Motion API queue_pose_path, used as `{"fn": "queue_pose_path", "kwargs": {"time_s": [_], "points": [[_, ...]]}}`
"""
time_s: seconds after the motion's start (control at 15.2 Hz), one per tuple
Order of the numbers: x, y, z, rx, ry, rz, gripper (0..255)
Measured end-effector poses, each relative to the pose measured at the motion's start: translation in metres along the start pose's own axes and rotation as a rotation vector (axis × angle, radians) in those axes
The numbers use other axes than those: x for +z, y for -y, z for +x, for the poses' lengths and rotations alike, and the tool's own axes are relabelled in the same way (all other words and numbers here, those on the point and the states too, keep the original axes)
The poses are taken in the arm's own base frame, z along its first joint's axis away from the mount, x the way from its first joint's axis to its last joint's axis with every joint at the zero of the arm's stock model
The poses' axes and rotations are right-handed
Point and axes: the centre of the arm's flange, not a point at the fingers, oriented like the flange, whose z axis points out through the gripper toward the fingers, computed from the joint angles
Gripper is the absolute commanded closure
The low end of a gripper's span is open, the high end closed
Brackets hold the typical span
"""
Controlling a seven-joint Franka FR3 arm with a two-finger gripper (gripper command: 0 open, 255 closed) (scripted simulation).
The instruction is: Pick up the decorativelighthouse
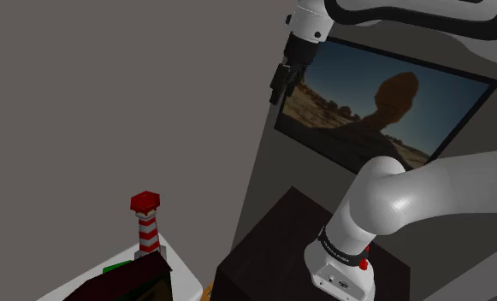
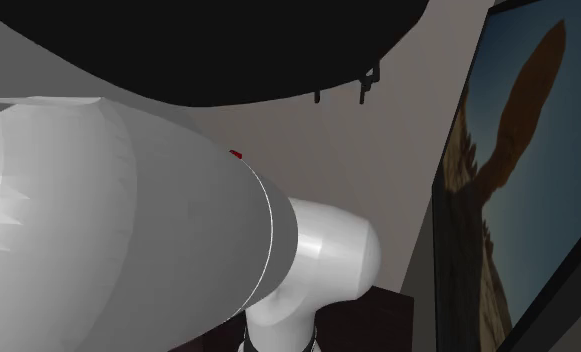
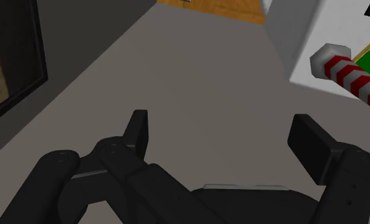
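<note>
The decorative lighthouse (image 1: 146, 224) has a red cap and a red-and-white striped tower. It stands upright on a white surface (image 1: 180, 267) at the shoulder view's lower left. My black gripper (image 1: 280, 84) hangs high above it and off to the right, close to the wall. In the wrist view the gripper (image 3: 224, 137) is open with nothing between its fingers. The lighthouse (image 3: 351, 72) lies well beyond it, off the side of one finger (image 3: 309, 144), with bare grey floor in between.
A framed picture (image 1: 383, 98) hangs on the wall right behind the gripper and shows again as a picture (image 2: 508, 200). A dark block (image 1: 148, 280) and a green item (image 1: 114, 268) sit by the lighthouse. The dark stand (image 1: 276, 235) carries the arm's base.
</note>
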Motion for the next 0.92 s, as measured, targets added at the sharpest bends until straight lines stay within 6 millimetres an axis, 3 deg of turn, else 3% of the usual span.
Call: {"fn": "queue_pose_path", "kwargs": {"time_s": [0.13, 0.26, 0.92], "points": [[0.004, 0.005, 0.000, 0.002, -0.005, -0.001, 0], [0.013, 0.025, -0.004, 0.010, -0.022, -0.006, 0], [0.075, 0.143, -0.006, 0.064, -0.130, -0.034, 0]]}}
